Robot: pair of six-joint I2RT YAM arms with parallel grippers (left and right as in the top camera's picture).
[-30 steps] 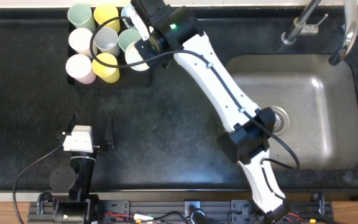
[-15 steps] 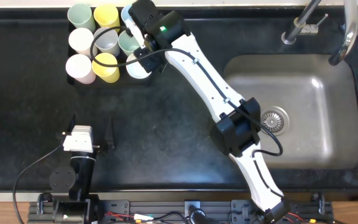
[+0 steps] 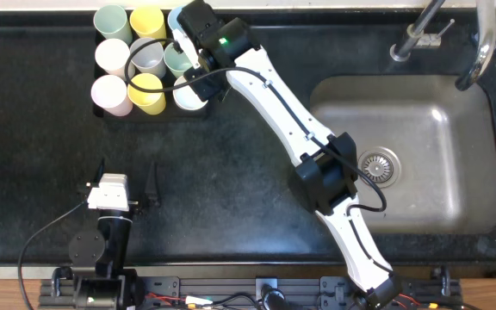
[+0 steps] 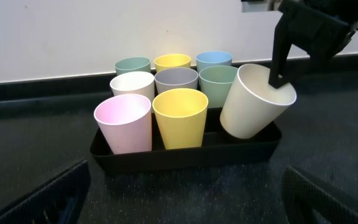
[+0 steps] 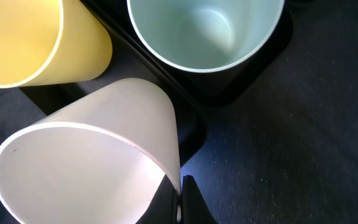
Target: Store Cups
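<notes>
— Cup (image 4: pixel 253 102) hanging where, relative to tray (image 4: pixel 185 158)?
— Tilting over the one open corner slot, base dipping in, mouth leaning away from yellow cup (image 4: pixel 179 118).
— Being held how?
— Being pinched at the rim by right tool (image 4: pixel 277 79); likely needing uprighting, then lowering straight down.
— Left tool (image 3: pixel 127 175)?
— Idling spread above bench (image 3: pixel 257 198), well apart, farther off than right tool.

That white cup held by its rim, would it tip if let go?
Probably light: a rim pinch by the right gripper holds the white cup tilted. It seems stiff, since the rim looks round. Released at this lean over the corner of the tray, it might topple.
</notes>
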